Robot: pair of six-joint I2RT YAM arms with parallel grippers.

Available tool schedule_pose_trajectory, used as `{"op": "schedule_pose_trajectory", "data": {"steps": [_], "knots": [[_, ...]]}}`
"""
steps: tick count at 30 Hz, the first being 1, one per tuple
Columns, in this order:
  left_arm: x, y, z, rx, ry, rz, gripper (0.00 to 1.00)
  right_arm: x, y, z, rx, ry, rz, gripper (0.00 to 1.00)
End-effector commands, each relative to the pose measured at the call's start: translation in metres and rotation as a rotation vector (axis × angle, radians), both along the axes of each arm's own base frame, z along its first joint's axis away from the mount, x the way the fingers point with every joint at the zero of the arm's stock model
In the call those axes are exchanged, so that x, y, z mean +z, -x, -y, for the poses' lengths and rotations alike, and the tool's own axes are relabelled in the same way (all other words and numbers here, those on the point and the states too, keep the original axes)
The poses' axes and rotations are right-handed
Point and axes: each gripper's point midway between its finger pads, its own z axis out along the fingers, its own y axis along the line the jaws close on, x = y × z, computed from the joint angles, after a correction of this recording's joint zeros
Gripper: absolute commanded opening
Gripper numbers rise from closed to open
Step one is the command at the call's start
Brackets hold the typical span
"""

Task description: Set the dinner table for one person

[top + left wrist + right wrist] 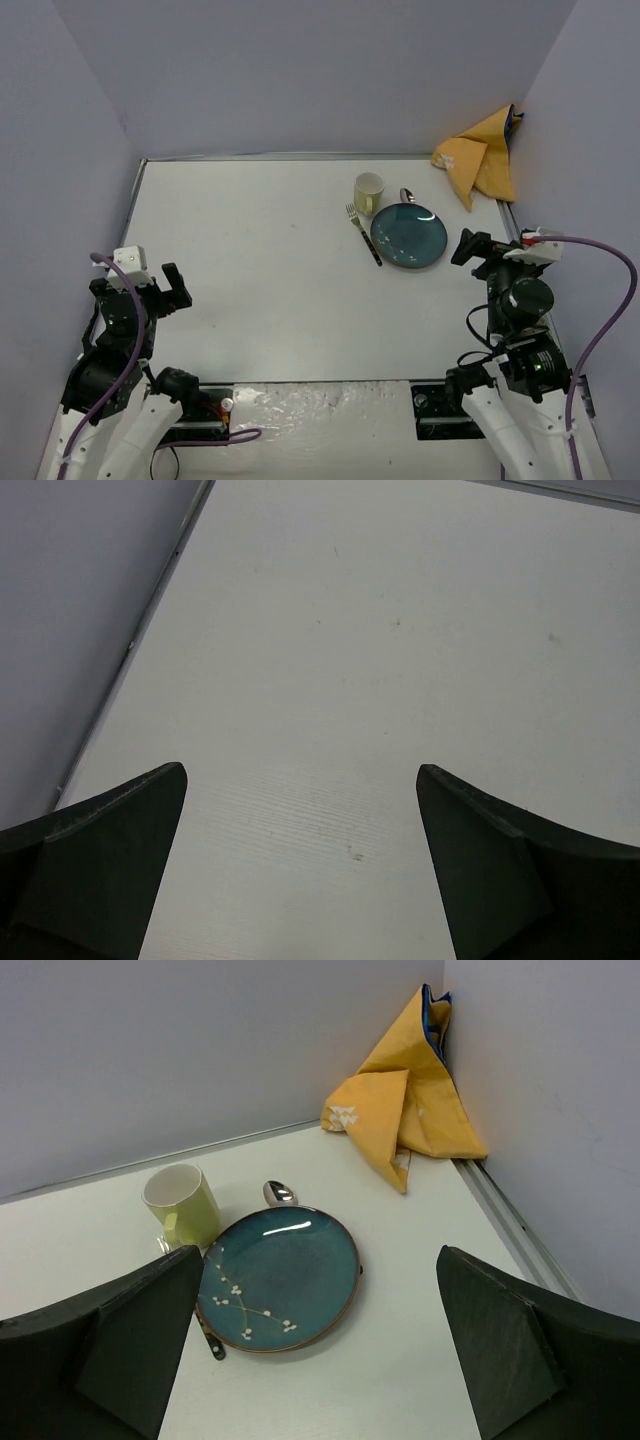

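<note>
The white dinner table [270, 270] carries a teal plate [409, 236] with a white branch pattern at the back right. A pale green mug [369, 190] stands just behind and left of the plate. A fork [363, 234] lies along the plate's left side. A spoon [407, 195] pokes out from behind the plate. In the right wrist view the plate [280, 1278], mug [183, 1204] and spoon [279, 1193] lie ahead. My right gripper [318, 1330] is open and empty, raised to the right of the plate. My left gripper [300, 825] is open and empty over bare table at the left.
A crumpled yellow cloth [480, 155] with white print sits in the back right corner against the walls; it also shows in the right wrist view [405, 1095]. Grey walls close the table on three sides. Metal edge strips [135, 210] run along the table's sides.
</note>
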Motion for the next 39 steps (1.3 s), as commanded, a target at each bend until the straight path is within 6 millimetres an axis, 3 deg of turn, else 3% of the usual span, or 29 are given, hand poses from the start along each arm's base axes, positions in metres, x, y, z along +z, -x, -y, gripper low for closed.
{"op": "schedule_pose_trajectory", "data": {"steps": [1, 5, 9, 14, 21, 24, 25, 27, 30, 32, 33, 39], "knots": [[0.011, -0.014, 0.009, -0.023, 0.023, 0.032, 0.97, -0.009, -0.028, -0.013, 0.018, -0.045, -0.029, 1.0], [0.006, -0.019, 0.018, -0.067, 0.03, 0.009, 0.97, -0.017, -0.057, -0.015, -0.039, -0.13, -0.058, 1.0], [-0.003, -0.026, 0.026, -0.094, 0.022, -0.048, 0.97, -0.048, -0.096, -0.008, -0.178, -0.163, -0.169, 1.0], [-0.016, -0.028, 0.027, -0.076, 0.023, -0.139, 0.97, -0.077, -0.149, -0.003, -0.212, -0.155, -0.282, 1.0], [-0.013, -0.029, 0.031, -0.094, 0.035, -0.113, 0.97, -0.099, -0.221, 0.044, -0.3, -0.182, -0.294, 1.0], [-0.014, -0.03, 0.029, -0.089, 0.024, -0.12, 0.97, -0.125, -0.255, 0.058, -0.297, -0.156, -0.347, 1.0], [-0.013, -0.03, 0.028, -0.084, 0.022, -0.118, 0.97, -0.119, -0.263, 0.069, -0.304, -0.154, -0.323, 1.0], [-0.013, -0.03, 0.025, -0.065, 0.019, -0.121, 0.97, -0.146, -0.286, 0.081, -0.288, -0.146, -0.357, 1.0], [-0.014, -0.027, 0.021, -0.041, 0.02, -0.125, 0.97, -0.159, -0.313, 0.098, -0.259, -0.139, -0.358, 1.0], [-0.014, -0.027, 0.021, -0.043, 0.016, -0.12, 0.97, -0.158, -0.329, 0.107, -0.26, -0.14, -0.341, 1.0], [-0.014, -0.028, 0.021, -0.043, 0.017, -0.116, 0.97, -0.173, -0.33, 0.11, -0.26, -0.142, -0.368, 1.0], [-0.015, -0.028, 0.017, -0.02, 0.003, -0.125, 0.97, -0.213, -0.365, 0.118, -0.2, -0.103, -0.398, 1.0]]}}
